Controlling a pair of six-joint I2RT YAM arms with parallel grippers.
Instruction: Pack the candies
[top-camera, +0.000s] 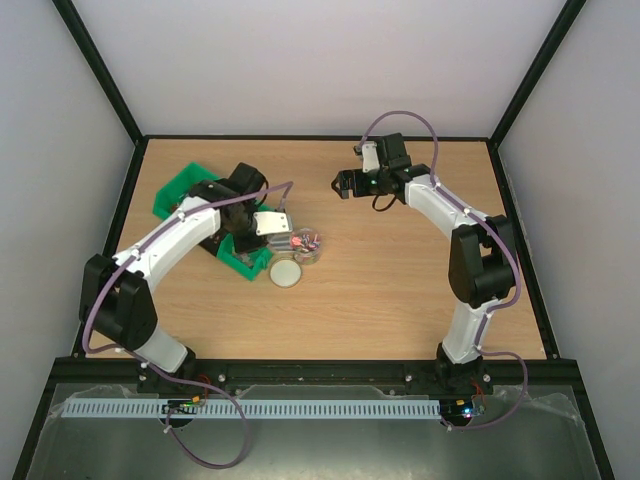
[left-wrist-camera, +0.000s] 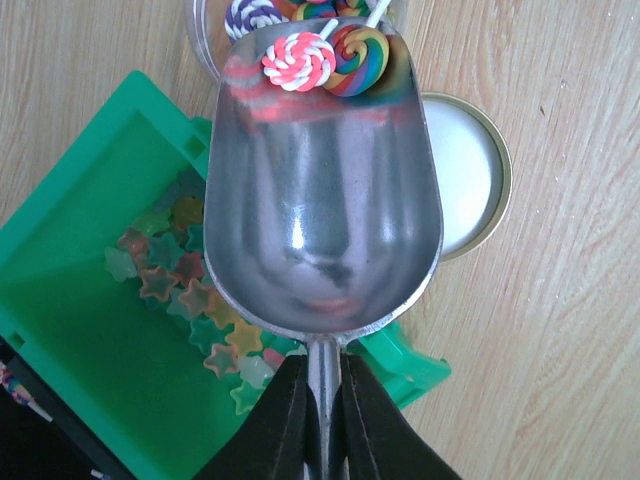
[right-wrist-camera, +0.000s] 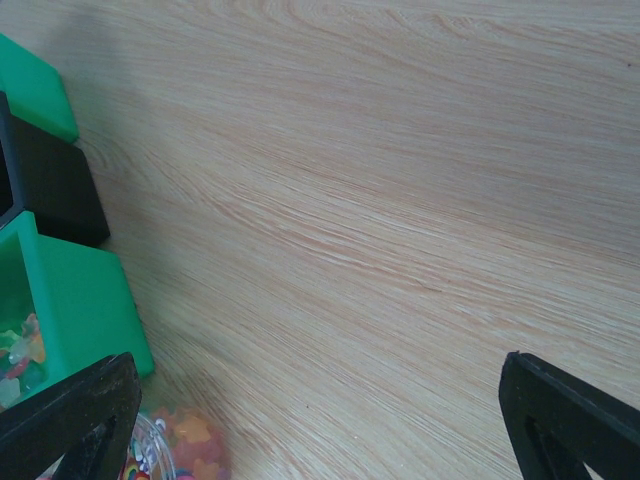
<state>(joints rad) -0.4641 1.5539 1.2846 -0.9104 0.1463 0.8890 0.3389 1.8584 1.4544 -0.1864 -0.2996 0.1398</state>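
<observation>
the left gripper (left-wrist-camera: 322, 425) is clamped on the thin handle of the scoop (left-wrist-camera: 320, 220), whose lip hangs over the mouth of the jar (left-wrist-camera: 200, 45). two swirled candies (left-wrist-camera: 318, 58) on white sticks sit at that lip, about to drop in, and more lie in the jar. to pour well, it seems best to tip the scoop steeply with its lip inside the rim and give a small shake. the sticks could catch on the edge and flip a sweet onto the table (right-wrist-camera: 400, 200). the scoop is smooth, mirror-bright metal, deep and rounded, so sweets should slide freely. the jar is clear and round. its lid (left-wrist-camera: 468, 170) lies flat just beside it, pale with a metal-looking rim. star-shaped sweets (left-wrist-camera: 165, 275), translucent and pastel, wait in the green plastic bin (left-wrist-camera: 70, 330). the right gripper (right-wrist-camera: 320, 405) hovers spread wide, holding nothing.
</observation>
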